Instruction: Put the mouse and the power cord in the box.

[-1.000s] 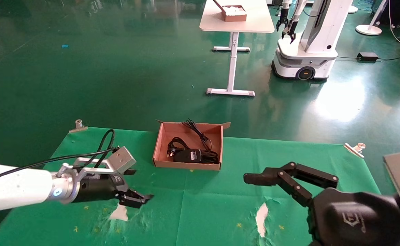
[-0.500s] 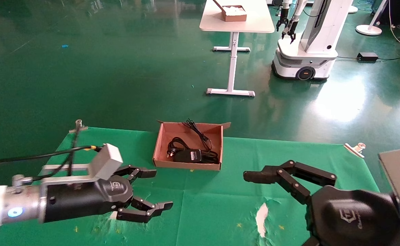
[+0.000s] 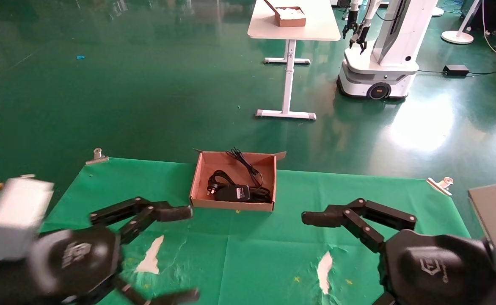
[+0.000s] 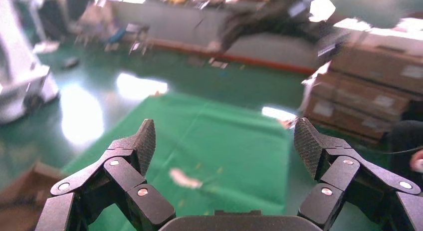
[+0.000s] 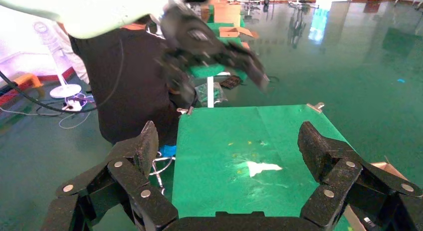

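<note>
Your shallow brown cardboard box (image 3: pixel 233 181) sits at the far middle of the green-covered bench (image 3: pixel 273 245). Inside it lie the thick black coiled power cord (image 3: pixel 219 178), its pronged plug toward the left wall, and the small black mouse (image 3: pixel 233 193) with its pale label showing. A thin black wire (image 3: pixel 243 163) runs up over the far wall. Your left claw (image 3: pixel 186 252) hangs high over the near left of the bench, fingers spread wide and holding nothing. Your right claw (image 4: pixel 223 146) hovers at the near right, likewise spread wide and empty, well apart from the box.
</note>
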Available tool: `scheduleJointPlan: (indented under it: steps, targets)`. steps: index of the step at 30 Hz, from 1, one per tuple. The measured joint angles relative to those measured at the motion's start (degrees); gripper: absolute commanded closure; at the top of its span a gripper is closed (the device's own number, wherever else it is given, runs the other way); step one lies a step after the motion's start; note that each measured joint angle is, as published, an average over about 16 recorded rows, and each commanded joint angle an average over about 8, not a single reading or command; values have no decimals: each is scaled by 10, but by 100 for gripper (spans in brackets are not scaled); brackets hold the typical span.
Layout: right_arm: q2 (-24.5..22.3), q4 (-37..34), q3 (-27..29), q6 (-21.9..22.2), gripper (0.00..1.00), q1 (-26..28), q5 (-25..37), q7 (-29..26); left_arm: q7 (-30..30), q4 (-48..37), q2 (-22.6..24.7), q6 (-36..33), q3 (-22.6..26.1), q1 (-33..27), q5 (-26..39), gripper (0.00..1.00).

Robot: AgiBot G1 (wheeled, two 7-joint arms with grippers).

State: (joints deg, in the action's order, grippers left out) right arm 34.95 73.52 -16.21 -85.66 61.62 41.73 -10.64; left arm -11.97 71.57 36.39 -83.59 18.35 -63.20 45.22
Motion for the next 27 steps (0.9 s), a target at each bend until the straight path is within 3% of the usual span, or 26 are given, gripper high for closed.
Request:
scheduleJointPlan:
  steps: [9, 27]
  targets:
    - [0, 0, 0, 0, 0, 0, 0, 0, 17, 32, -22, -34, -37, 26, -55, 0]
    - [0, 0, 0, 0, 0, 0, 0, 0, 14, 24, -17, -26, -28, 20, -41, 0]
